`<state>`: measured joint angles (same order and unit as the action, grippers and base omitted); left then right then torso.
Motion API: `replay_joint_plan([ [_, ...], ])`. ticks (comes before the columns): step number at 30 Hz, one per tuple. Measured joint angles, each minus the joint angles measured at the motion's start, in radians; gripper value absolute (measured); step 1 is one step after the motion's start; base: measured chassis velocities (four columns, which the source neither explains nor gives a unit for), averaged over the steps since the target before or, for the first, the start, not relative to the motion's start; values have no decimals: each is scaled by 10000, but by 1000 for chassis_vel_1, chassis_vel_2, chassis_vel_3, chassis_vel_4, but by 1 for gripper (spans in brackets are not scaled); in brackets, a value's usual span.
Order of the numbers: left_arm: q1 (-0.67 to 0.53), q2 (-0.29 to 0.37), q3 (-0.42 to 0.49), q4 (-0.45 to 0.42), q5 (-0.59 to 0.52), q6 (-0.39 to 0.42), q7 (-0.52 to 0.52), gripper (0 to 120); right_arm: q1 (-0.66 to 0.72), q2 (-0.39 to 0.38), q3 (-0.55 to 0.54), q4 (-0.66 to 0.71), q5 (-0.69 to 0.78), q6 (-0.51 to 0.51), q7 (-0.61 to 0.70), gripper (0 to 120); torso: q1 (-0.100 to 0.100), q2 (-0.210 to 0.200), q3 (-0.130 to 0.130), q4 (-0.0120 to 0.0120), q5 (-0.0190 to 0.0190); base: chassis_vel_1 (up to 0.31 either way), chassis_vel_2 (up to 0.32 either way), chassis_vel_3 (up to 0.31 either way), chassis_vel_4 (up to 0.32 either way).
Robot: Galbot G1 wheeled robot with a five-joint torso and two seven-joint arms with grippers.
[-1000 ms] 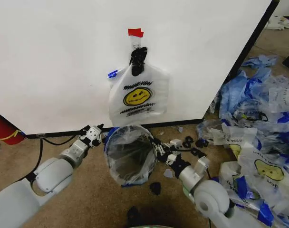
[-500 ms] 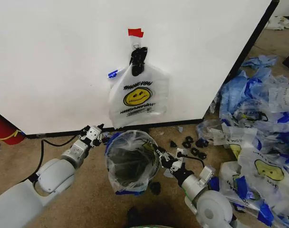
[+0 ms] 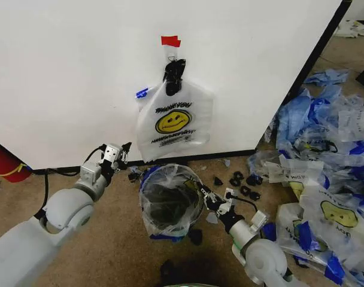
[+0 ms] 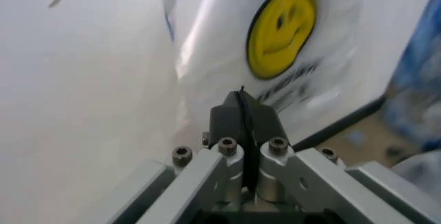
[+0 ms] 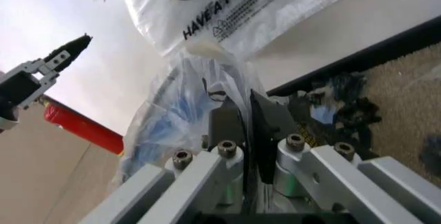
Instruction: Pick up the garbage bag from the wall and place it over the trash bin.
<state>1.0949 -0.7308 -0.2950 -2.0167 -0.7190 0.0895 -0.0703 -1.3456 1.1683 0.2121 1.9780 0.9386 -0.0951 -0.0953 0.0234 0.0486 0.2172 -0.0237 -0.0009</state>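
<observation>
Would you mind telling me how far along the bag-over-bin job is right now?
Done: the garbage bag sits opened over the trash bin, with plastic draped around the rim. In hand: the right gripper is shut on the bag at the rim. The left gripper is shut and empty, raised near the wall. Left: probably just letting go on the right side.

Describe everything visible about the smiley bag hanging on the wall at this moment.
The bag is thin translucent white plastic with a yellow smiley face, black "THANK YOU" above and more print below. It hangs flat against the white wall from a black clip under red tape, a blue strip at its upper corner. Neither gripper touches it.
</observation>
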Motion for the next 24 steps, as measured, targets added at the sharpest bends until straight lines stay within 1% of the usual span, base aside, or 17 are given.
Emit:
replay_joint_plan([
  [2,345,-291,-316,204,-416,-628,344,0,37,-7,2,-39,-83,49,-123,0,0,0,0,3,-2,0,0,0,0],
  [3,345,-291,-316,204,-416,-628,344,0,37,-7,2,-39,-83,49,-123,0,0,0,0,3,-2,0,0,0,0],
  [6,786,-791,-792,717,-353,-1732,818,0,114,-12,-13,-124,-189,97,-275,0,0,0,0,1,-1,0,0,0,0],
  [9,1088,-1248,-1184,1041,-157,-2253,940,0,210,-5,-41,-232,-315,148,-394,0,0,0,0,3,-1,0,0,0,0],
  [11,1129,-1363,-1267,1097,-125,-2347,954,0,229,2,-48,-252,-341,157,-409,0,0,0,0,3,0,0,0,0,0],
  [15,1354,-2020,-1766,1342,167,-2679,987,0,309,47,-99,-356,-555,193,-513,0,0,0,1,1,1,0,0,0,0],
  [16,1422,-2120,-1828,1362,217,-2725,985,1,318,53,-101,-371,-574,207,-547,0,0,0,1,1,-1,0,0,0,0],
  [17,1477,-2190,-1868,1368,266,-2760,981,7,323,57,-102,-379,-581,215,-564,0,0,0,1,1,-1,0,0,0,0],
  [20,1544,-2266,-1910,1373,324,-2802,978,10,324,60,-101,-386,-584,221,-587,0,0,0,1,0,0,0,0,0,0],
  [21,1696,-2427,-1973,1389,420,-2944,976,18,313,78,-85,-401,-568,225,-637,0,0,0,1,2,-1,0,0,0,0],
  [24,1848,-2634,-2058,1346,450,-2995,977,30,288,163,-60,-426,-364,225,-670,0,0,0,1,1,-2,0,0,0,0],
])
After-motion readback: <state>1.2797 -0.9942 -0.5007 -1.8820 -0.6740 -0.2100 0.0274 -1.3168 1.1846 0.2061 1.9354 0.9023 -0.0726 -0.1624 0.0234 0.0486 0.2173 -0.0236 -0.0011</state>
